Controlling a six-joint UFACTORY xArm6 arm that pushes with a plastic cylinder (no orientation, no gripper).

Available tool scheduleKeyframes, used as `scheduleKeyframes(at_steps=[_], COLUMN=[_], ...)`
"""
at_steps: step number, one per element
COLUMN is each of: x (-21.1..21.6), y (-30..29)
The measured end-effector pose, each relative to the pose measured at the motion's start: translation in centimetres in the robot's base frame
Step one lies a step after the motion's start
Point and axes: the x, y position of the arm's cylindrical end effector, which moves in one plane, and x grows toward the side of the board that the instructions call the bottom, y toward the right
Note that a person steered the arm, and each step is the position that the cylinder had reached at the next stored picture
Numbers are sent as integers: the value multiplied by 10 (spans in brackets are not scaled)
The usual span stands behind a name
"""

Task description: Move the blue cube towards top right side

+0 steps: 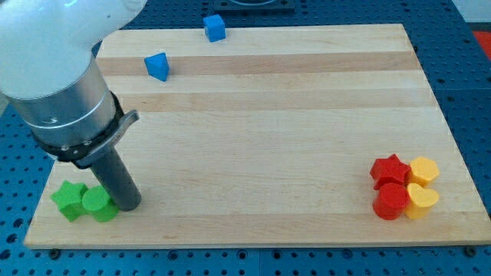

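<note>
- Blue cube sits at the far edge of the pale wooden desk, left of centre, right on the rim. It is the piece I am to send toward the far right corner.
- Just nearer and further left lies a second blue block, wedge-like in shape, apart from the cube, so it should not be caught up in a rightward push.
- My tip stands at the near left corner, touching or just beside the green round block, with a green star block on that one's left. It is well apart from the cube.
- No pincer is fitted to me, only a straight dark rod, so there is nothing spread or pressed together to report.
- At the near right corner, four pieces huddle together: a red star, a red cylinder, a yellow hexagon-like block and a yellow heart-like block. They lie well clear of the cube's route.
- By my judgement the task is barely begun: I must cross the desk, come in on the cube's left side, and push it rightward along the far edge, where an off-centre push could tip it off the board.
</note>
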Motion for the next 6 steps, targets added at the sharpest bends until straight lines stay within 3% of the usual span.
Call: scheduleKeyframes(at_steps=[2, 4, 5, 6], x=[-2, -105, -142, -165], y=[-8, 55, 126, 149])
